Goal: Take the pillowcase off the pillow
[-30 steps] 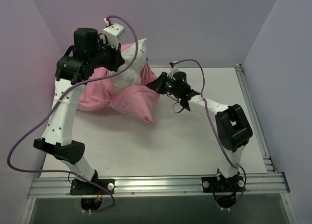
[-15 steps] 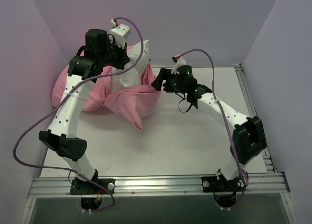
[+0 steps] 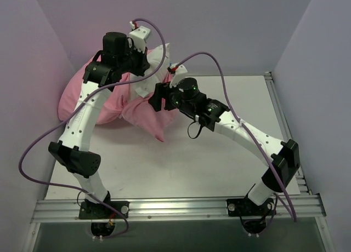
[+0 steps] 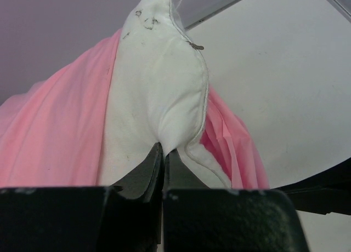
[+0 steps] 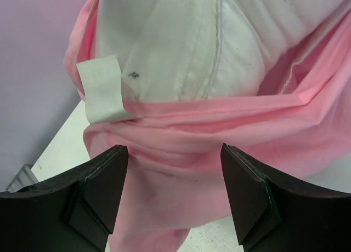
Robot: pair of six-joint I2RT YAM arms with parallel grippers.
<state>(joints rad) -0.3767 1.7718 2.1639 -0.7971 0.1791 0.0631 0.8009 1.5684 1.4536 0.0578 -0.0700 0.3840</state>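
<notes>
The off-white pillow (image 3: 157, 56) is lifted at the back of the table, one corner pointing up. My left gripper (image 3: 144, 66) is shut on a fold of the pillow (image 4: 159, 82), its jaws (image 4: 163, 149) pinched tight on the white fabric. The pink pillowcase (image 3: 77, 96) hangs bunched round the pillow's lower part and trails onto the table. My right gripper (image 3: 157, 97) stands open just in front of the pillowcase (image 5: 192, 131), a pink fold level with its fingertips (image 5: 174, 150) and nothing gripped. Above that fold the pillow (image 5: 164, 38) shows bare, with a white label (image 5: 101, 90).
The white table (image 3: 208, 153) stretches out in front and to the right of the bundle. An aluminium rail (image 3: 175, 208) runs along the near edge and another (image 3: 282, 115) along the right side. Purple walls close in behind and at both sides. Purple cables loop off both arms.
My right gripper has opened and swung left up to the pillowcase. The left arm has carried the pillow a little rightward, and the pink bulk now spreads further left.
</notes>
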